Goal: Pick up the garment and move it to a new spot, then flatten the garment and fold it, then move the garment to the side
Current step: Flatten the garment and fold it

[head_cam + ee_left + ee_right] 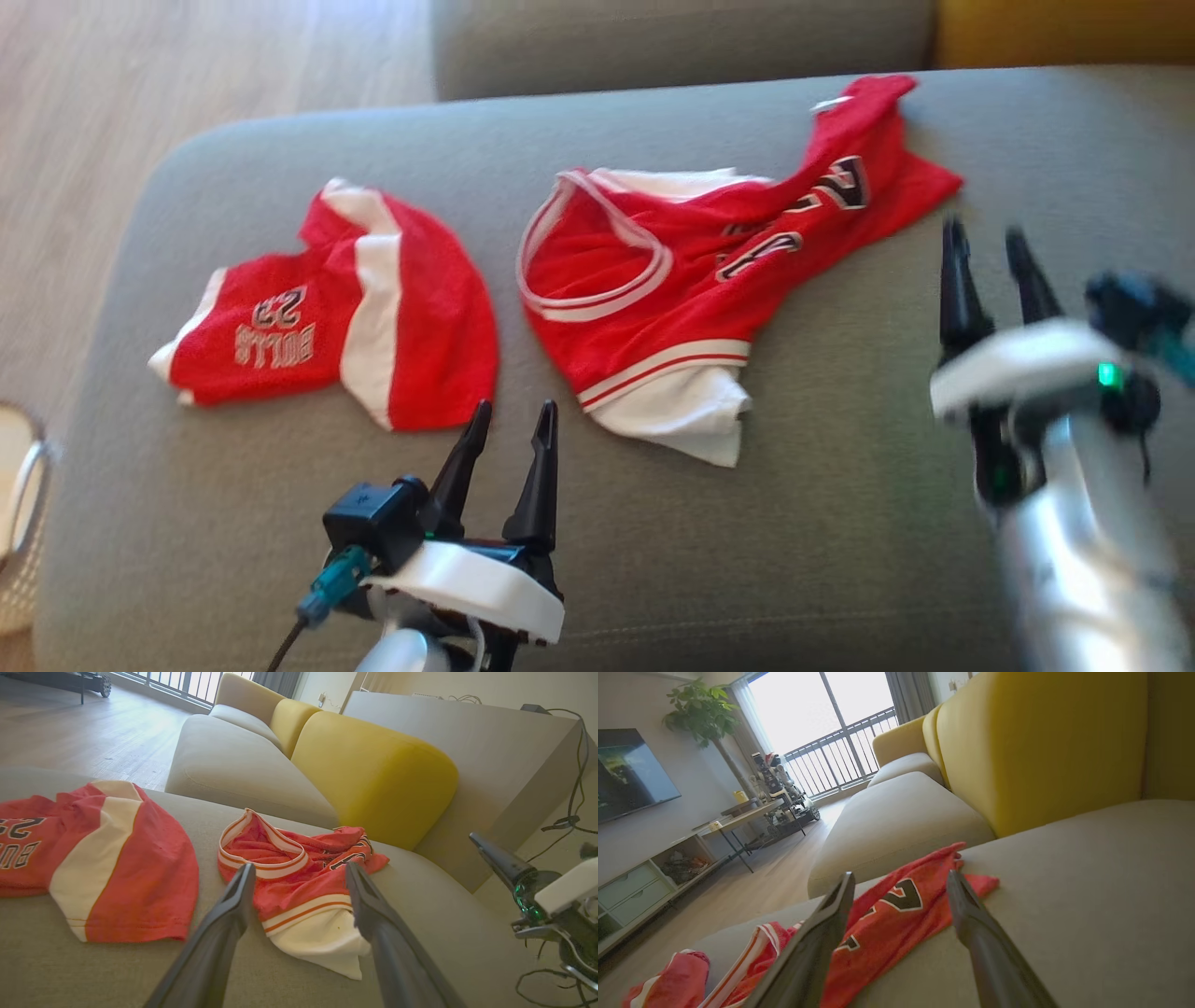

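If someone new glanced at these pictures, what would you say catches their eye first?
Two bright red garments lie apart on the grey cushion: a crumpled jersey in the middle and a white-striped piece printed BULLS 23 to its left. A yellow backrest glows behind, and the left gripper and right gripper hover open near them, holding nothing.

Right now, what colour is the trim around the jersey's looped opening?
White with a thin red stripe; the trim shows best in the left wrist view.

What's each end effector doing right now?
Left end effector: open, holding nothing.
Right end effector: open, holding nothing.
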